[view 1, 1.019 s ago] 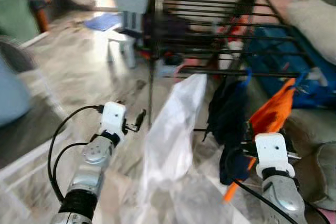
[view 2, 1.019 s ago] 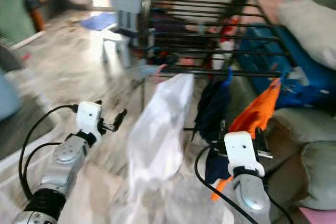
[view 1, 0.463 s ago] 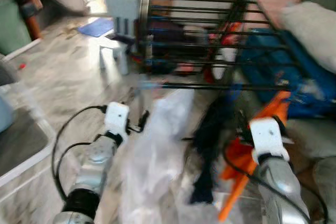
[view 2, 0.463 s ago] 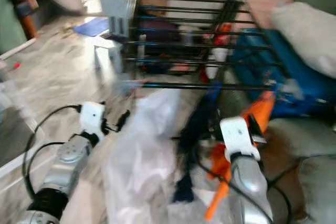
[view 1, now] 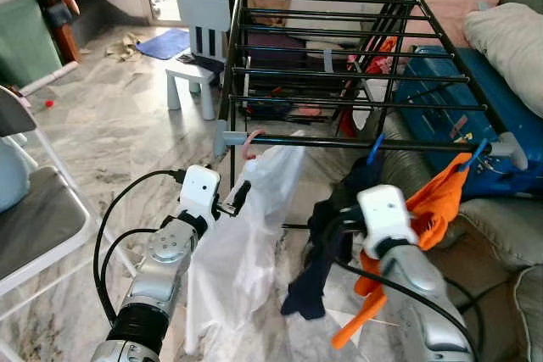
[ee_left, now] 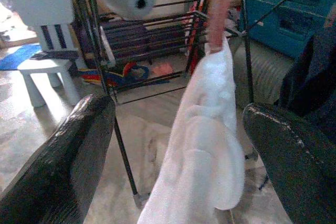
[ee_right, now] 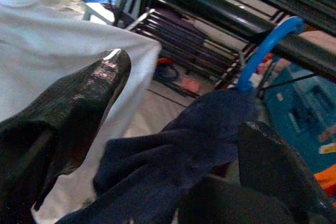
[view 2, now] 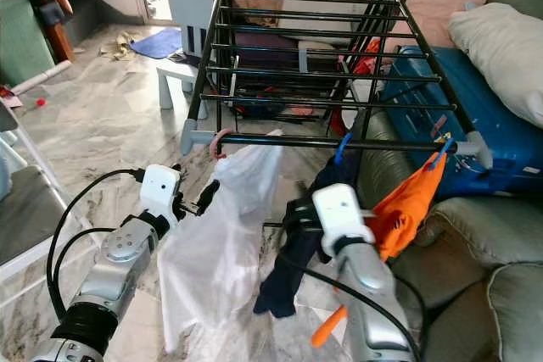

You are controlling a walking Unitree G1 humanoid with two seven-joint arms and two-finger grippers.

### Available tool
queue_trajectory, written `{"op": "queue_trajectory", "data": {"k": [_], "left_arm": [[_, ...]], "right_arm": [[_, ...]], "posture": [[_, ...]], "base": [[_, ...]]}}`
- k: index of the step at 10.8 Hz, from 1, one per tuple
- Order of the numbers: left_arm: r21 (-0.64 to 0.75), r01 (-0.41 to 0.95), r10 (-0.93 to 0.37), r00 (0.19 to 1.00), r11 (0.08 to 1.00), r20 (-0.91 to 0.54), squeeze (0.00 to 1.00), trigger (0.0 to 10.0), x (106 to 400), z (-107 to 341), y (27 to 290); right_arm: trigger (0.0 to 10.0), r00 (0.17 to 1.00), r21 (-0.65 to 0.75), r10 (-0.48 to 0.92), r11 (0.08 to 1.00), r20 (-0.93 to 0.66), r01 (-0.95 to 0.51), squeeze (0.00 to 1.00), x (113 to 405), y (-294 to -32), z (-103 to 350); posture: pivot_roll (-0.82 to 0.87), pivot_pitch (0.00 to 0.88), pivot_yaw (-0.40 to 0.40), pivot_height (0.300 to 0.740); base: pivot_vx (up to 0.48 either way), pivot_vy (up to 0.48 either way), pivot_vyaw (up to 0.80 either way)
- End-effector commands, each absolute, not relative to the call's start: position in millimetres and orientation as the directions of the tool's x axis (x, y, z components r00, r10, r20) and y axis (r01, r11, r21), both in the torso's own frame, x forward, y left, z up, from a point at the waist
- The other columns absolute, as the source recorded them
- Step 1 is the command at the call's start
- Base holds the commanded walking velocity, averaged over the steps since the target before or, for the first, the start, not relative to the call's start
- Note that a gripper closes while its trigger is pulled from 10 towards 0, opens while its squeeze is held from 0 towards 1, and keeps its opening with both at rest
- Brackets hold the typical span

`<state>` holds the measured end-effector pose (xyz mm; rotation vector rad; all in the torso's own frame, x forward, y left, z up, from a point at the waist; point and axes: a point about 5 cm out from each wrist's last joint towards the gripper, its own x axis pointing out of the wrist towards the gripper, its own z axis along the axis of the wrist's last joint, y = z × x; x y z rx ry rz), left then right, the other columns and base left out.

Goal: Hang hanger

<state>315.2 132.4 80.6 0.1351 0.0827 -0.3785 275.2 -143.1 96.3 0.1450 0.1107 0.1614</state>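
A black drying rack [view 1: 339,74] stands ahead, and clothes hang from its front bar [view 1: 424,145]. A white garment [view 1: 246,235] hangs on a pink hanger [view 1: 249,143]. A navy garment [view 1: 327,252] hangs on a blue hanger [view 1: 374,148], and an orange garment [view 1: 437,209] on another blue hanger [view 1: 479,152]. My left gripper [view 1: 240,197] is open just left of the white garment [ee_left: 205,145]. My right gripper [view 2: 297,214] is open, with the navy cloth [ee_right: 178,145] lying between its fingers [ee_right: 79,103] below the blue hook [ee_right: 262,51].
A white child's chair [view 1: 204,27] and a blue mat [view 1: 165,42] are at the back left. A grey folding chair [view 1: 34,209] stands at my left. A blue suitcase [view 1: 441,82], pillows [view 1: 509,31] and a grey sofa [view 1: 501,226] crowd the right side.
The view has steadied and sharpened after camera motion. My right arm has shifted left, from beside the orange garment to the navy one, which now hangs swung out lower. The left arm has moved closer to the white garment.
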Motion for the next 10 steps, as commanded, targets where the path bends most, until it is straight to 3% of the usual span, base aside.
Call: {"op": "queue_trajectory", "data": {"k": [1,3,6,10], "left_arm": [[0.124,0.382,-0.369,0.922,0.916,-0.116,0.0,10.0,317.1,81.0,129.5],[0.125,0.387,-0.373,0.92,0.914,-0.119,0.0,10.0,318.0,80.9,127.9],[0.119,0.391,-0.377,0.917,0.912,-0.127,0.0,10.0,317.9,79.7,126.7],[0.102,0.402,-0.388,0.912,0.91,-0.136,0.0,10.0,318.0,77.7,123.3]], "right_arm": [[10.0,0.975,0.172,0.186,0.971,-0.123,-0.163,0.0,277.4,-140.9,93.6],[10.0,0.957,0.187,0.189,0.971,-0.22,-0.149,0.0,276.7,-139.4,79.5],[10.0,0.93,0.148,0.078,0.989,-0.36,-0.026,0.0,270.0,-166.9,59.8],[10.0,0.933,0.021,-0.127,0.99,-0.336,0.143,0.0,268.4,-207.7,68.0]], "posture": [[0.06,0.0,-0.041,0.74],[0.06,0.0,-0.044,0.74],[0.06,0.0,-0.044,0.74],[0.06,0.0,-0.043,0.74]], "base": [[0.0,0.0,0.0],[0.0,0.0,0.0],[0.0,0.0,0.0],[0.0,0.0,0.0]]}}
